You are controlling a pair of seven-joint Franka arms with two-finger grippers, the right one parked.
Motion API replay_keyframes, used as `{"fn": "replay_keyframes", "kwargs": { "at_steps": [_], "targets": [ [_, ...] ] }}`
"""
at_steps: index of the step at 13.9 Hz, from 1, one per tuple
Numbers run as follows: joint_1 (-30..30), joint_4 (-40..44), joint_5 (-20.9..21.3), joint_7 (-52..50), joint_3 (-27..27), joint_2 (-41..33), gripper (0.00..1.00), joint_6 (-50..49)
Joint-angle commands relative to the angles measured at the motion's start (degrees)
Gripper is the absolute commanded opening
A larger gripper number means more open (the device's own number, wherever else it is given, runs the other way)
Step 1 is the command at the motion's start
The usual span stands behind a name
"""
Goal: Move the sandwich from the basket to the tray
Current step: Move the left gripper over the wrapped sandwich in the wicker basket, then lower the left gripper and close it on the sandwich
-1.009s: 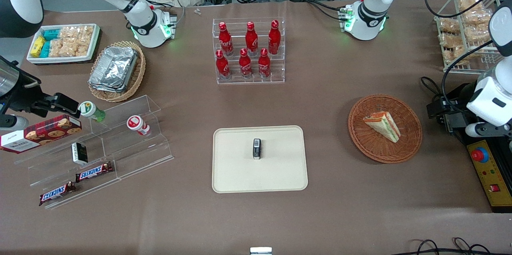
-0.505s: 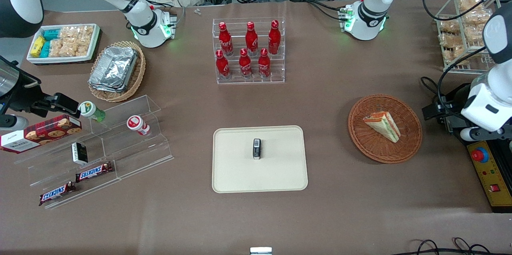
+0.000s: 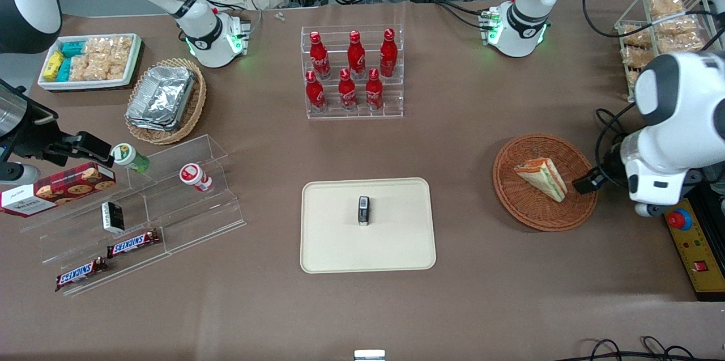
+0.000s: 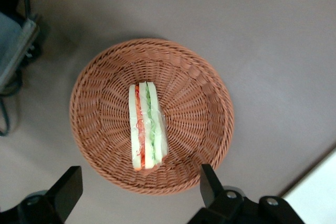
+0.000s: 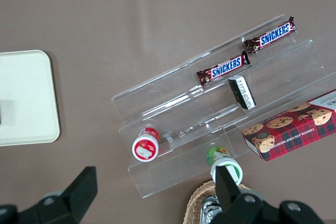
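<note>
The sandwich (image 3: 541, 178), a pale wedge with red and green layers, lies in the round reddish-brown basket (image 3: 521, 202) at the working arm's end of the table. My left gripper (image 3: 590, 183) hovers above the basket's rim on the side away from the tray. In the left wrist view the sandwich (image 4: 147, 126) lies in the basket (image 4: 100, 119), and the gripper (image 4: 139, 190) is open, its black fingers (image 4: 68, 187) wide apart with nothing between them. The cream tray (image 3: 367, 250) lies mid-table, toward the parked arm from the basket, with a small dark object (image 3: 363, 210) on it.
A clear rack of red bottles (image 3: 352, 72) stands farther from the camera than the tray. A wire rack of snack bags (image 3: 660, 38), cables (image 3: 609, 120) and a control box with a red button (image 3: 679, 219) flank the basket. An acrylic shelf (image 3: 170, 202) sits toward the parked arm's end.
The left arm has lowered its gripper toward the basket. Sandwich, basket and tray have not moved.
</note>
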Motion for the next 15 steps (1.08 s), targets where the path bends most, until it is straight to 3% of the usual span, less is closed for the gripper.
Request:
{"fn": "replay_keyframes", "kwargs": {
  "at_steps": [1,15],
  "targets": [
    [0.51,-5.35,-0.72,-4.92,-0.33,-1.17,0.99,4.24],
    [0.51,-20.12,-0.37,-7.48,-0.42,-0.55,0.99,20.85]
  ]
}}
